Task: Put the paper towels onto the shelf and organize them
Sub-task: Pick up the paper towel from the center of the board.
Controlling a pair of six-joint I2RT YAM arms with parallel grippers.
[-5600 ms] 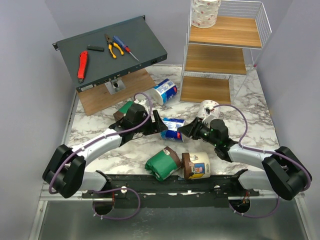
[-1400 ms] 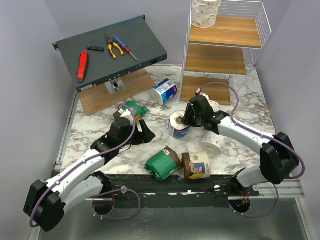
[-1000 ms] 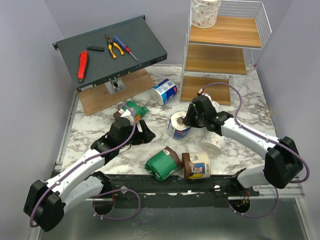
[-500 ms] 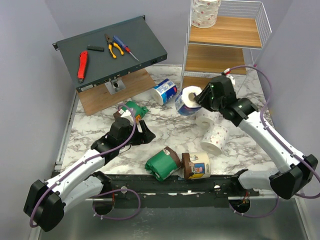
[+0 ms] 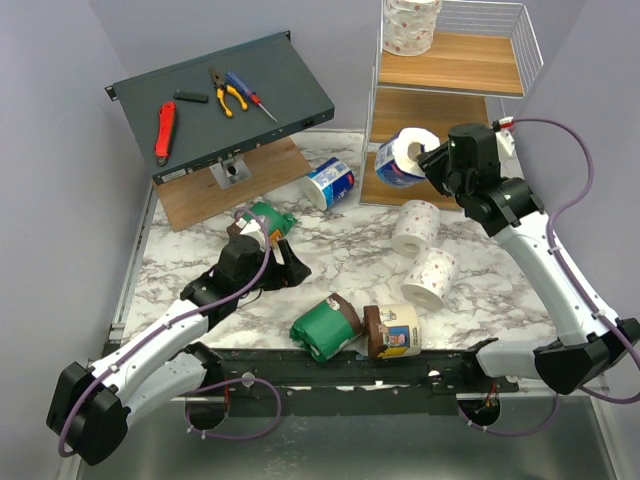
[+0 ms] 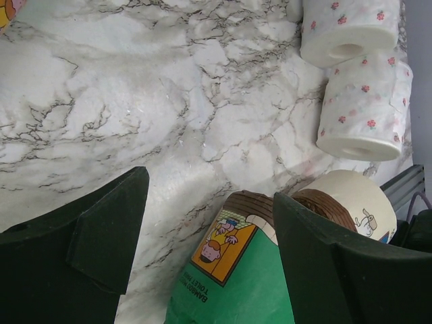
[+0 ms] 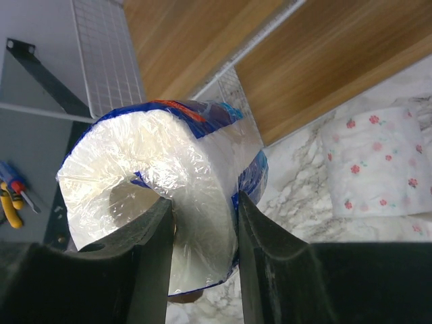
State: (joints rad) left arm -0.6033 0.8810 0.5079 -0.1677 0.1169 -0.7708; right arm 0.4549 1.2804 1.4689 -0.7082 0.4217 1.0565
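- Top external view: one shelf [image 5: 440, 118], three wooden tiers, its bottom board partly hidden behind the right arm [image 5: 540, 250].
- One dark slanted panel [image 5: 290, 85] at the back left of the table [image 5: 490, 200].
- Two arms. The right arm reaches up and forward. The right gripper [image 7: 202, 202] is clamped on the held blue roll [image 5: 398, 160], one finger down the core and the other outside the wrap. That roll is up in the air just in front of the shelf's left post, not on any board.
- The left arm [image 5: 180, 320] lies low, stretched over the table. The left gripper [image 6: 209, 190] has its fingers apart with nothing between them, near the front green roll [image 5: 325, 328].
- Eight rolls by my count:
  - the held one
  - a speckled roll [image 5: 411, 25] on the top tier, cut off by the frame edge
  - six on the table: the second blue roll [image 5: 330, 183], the far white roll [image 5: 415, 227], the near white roll [image 5: 430, 278], the back green roll [image 5: 268, 220] half hidden by the left wrist, and the front green one right up against the cream roll [image 5: 395, 330]
- Four tools on the panel: red cutter [image 5: 164, 130], pliers [image 5: 225, 92], screwdriver [image 5: 248, 92], and a little black thing [image 5: 192, 97] too small to make out.
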